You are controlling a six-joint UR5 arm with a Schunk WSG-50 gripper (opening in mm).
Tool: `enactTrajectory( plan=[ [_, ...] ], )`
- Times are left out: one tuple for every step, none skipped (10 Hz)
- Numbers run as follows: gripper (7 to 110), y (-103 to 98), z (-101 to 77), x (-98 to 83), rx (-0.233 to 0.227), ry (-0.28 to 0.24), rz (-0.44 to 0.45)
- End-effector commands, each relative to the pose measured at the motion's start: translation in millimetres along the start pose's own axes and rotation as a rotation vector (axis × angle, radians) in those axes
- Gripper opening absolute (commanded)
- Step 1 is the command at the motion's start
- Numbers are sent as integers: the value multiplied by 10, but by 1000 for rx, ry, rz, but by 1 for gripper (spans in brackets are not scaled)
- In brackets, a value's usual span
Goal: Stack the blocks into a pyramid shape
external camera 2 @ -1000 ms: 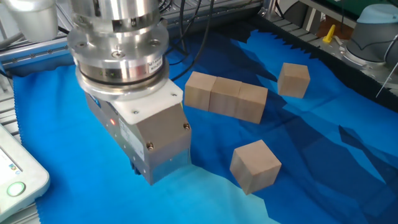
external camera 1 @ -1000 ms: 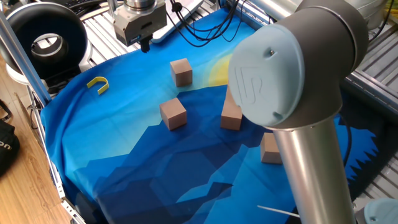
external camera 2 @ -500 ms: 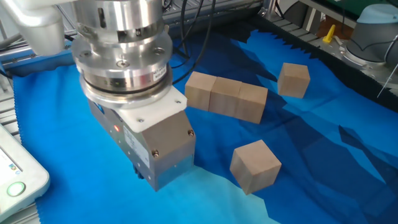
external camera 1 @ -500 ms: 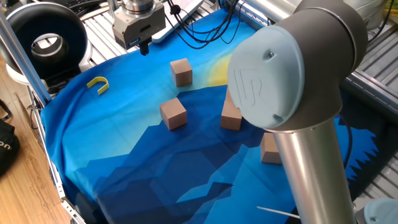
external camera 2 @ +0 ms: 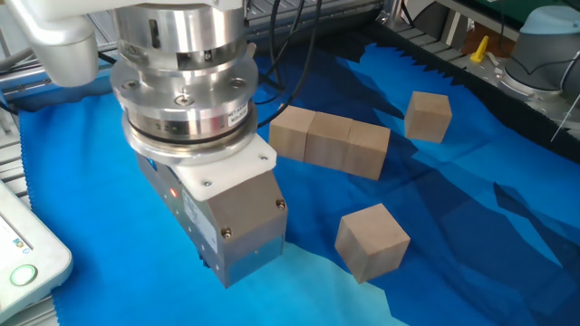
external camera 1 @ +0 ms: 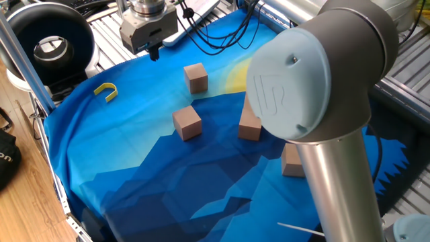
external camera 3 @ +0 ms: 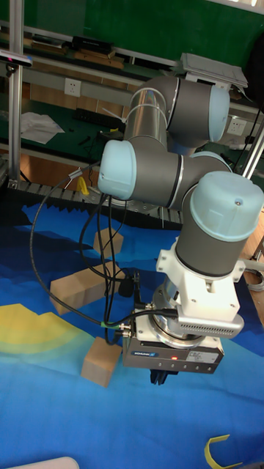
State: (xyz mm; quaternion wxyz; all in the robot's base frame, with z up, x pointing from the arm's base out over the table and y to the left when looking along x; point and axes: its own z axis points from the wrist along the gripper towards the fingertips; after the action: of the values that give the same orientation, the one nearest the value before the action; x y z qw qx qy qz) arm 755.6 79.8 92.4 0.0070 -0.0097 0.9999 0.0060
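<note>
Blocks: a three-block row (external camera 2: 330, 141) laid, no upper tier, three loose; gripper (external camera 1: 154, 52) empty, jaw state indeterminable.

We saw a blue cloth (external camera 1: 134, 168) with a mountain pattern and a yellow patch covering the table, which had ribbed metal rails (external camera 1: 107, 27) at its edge. A wooden floor (external camera 1: 27, 208) lay beside it. Behind the table stood a dark green wall (external camera 3: 110, 22) with white sockets (external camera 3: 72, 87) on a wood-toned panel, and a sheet of paper (external camera 3: 33, 126) lay on a shelf.
</note>
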Motion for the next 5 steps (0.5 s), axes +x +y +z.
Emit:
enactTrajectory(
  plan=[
    [7,28,-9,25,-13,9,49],
    [7,32,-9,44,-15,17,49],
    [7,39,-9,28,-18,11,39],
    [7,39,-9,17,-18,6,25],
    [7,9,-1,-21,-9,13,22]
  ],
)
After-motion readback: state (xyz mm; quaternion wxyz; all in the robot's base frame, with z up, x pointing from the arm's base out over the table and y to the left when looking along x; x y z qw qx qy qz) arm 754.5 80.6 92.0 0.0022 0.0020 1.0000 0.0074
